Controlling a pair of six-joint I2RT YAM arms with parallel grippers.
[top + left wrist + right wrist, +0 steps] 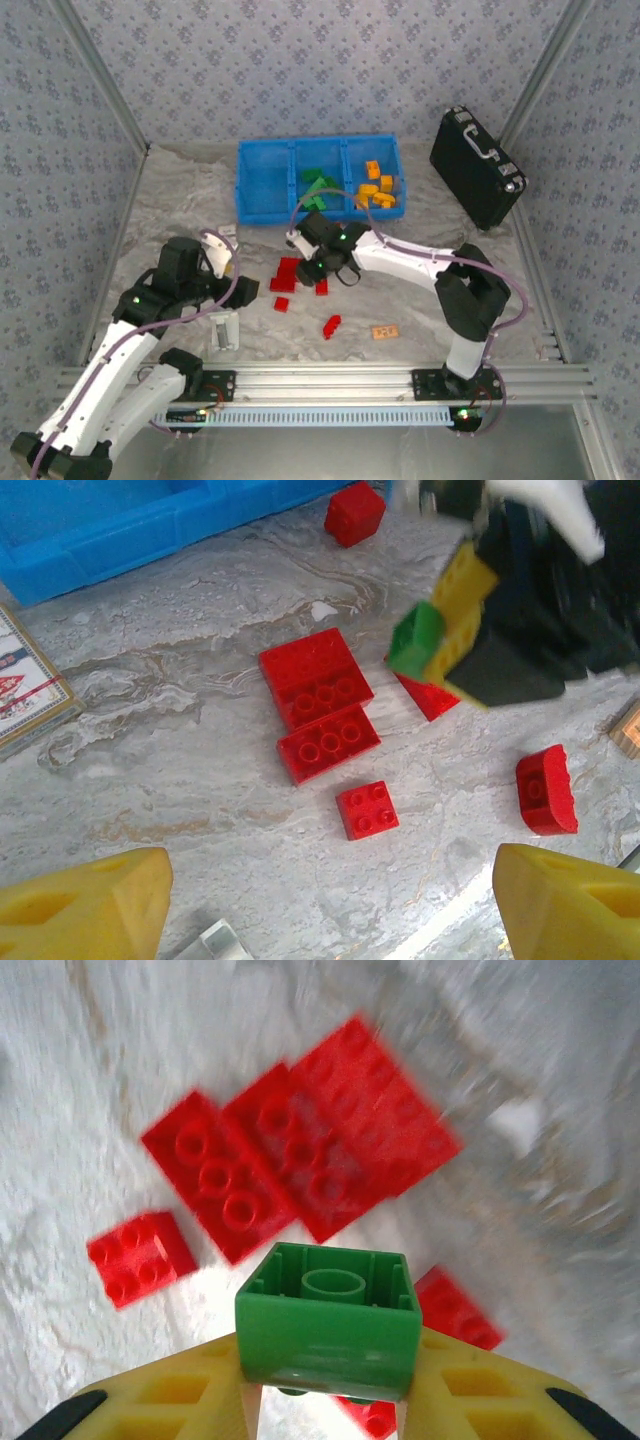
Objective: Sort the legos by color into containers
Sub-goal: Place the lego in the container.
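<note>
While clenching a green lego (330,1325) in the right pincer (330,1365), hovering over red legos (315,675) lying on the counter (180,200). Blue tray of containers (265,215) at 12 o'clock from them, green pieces (318,185) and orange pieces (375,190) already inside. At 9 o'clock, left pincer (330,910) released, spread wide, grasping nothing.

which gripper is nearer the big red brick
right: the right gripper, clamped on a green brick, hangs just beside the big red brick; the left gripper sits farther off, open
</note>
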